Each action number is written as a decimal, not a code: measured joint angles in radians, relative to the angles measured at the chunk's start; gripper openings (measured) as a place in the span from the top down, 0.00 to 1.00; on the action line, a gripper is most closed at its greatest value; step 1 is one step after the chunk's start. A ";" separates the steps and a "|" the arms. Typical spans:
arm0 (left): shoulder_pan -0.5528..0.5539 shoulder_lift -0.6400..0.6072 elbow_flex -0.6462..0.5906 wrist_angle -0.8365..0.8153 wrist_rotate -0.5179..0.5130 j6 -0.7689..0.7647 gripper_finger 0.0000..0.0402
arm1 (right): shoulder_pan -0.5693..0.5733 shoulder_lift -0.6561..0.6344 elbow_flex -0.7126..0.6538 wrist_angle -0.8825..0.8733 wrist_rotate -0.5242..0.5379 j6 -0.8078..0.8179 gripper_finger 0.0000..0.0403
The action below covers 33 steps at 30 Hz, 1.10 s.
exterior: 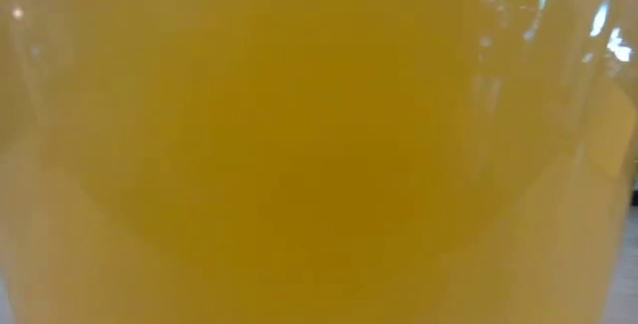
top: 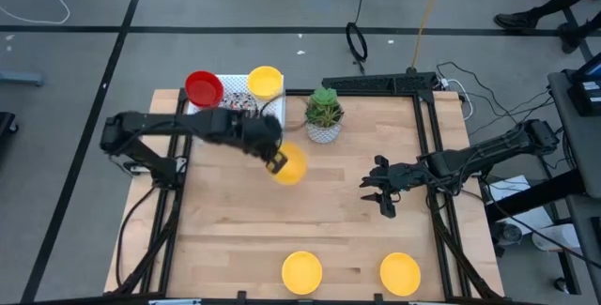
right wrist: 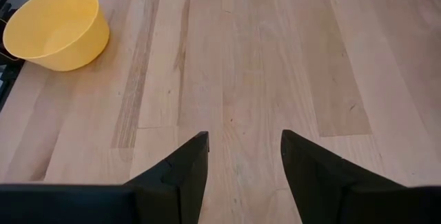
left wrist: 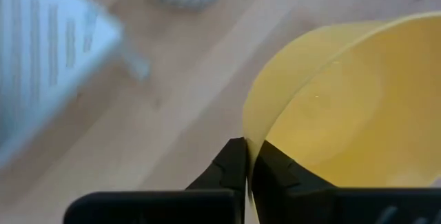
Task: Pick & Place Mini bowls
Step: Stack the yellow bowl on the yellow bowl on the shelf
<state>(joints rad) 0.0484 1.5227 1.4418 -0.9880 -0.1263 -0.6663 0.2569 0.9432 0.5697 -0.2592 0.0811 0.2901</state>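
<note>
Two dark fingers of the left gripper [left wrist: 248, 165] are pinched on the rim of a yellow mini bowl [top: 289, 166], one finger inside the wall and one outside. In the high view this held bowl sits at the end of the left arm, over the table's middle, just in front of the potted green plant [top: 324, 114] in its white pot. Behind the left arm, at the table's far left corner, a red mini bowl [top: 204, 88] and a second yellow mini bowl [top: 266, 82] stand on a white rack; a patterned item lies partly hidden under the arm there. The right gripper [right wrist: 244, 156] hangs over bare wood on the table's right side, its fingers spread apart and holding nothing. Two further yellow mini bowls rest at the near edge of the wooden table [top: 235, 230], one near the middle [top: 302, 272] and one to its right [top: 400, 273]. The low view is filled entirely by a yellow surface [exterior: 299, 145].
</note>
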 joint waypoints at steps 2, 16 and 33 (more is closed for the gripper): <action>0.058 0.001 0.000 0.069 0.043 0.075 0.96 | 0.000 0.000 0.000 0.000 0.000 0.000 0.58; 0.361 0.001 0.106 0.251 0.072 0.477 0.95 | 0.000 0.000 0.000 0.000 0.000 0.001 0.58; 0.666 0.029 0.174 0.208 0.065 0.587 0.98 | -0.002 0.000 0.000 0.000 0.004 0.000 0.58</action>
<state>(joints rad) 0.7140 1.5520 1.6155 -0.7799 -0.0611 -0.0794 0.2548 0.9432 0.5697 -0.2592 0.0855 0.2905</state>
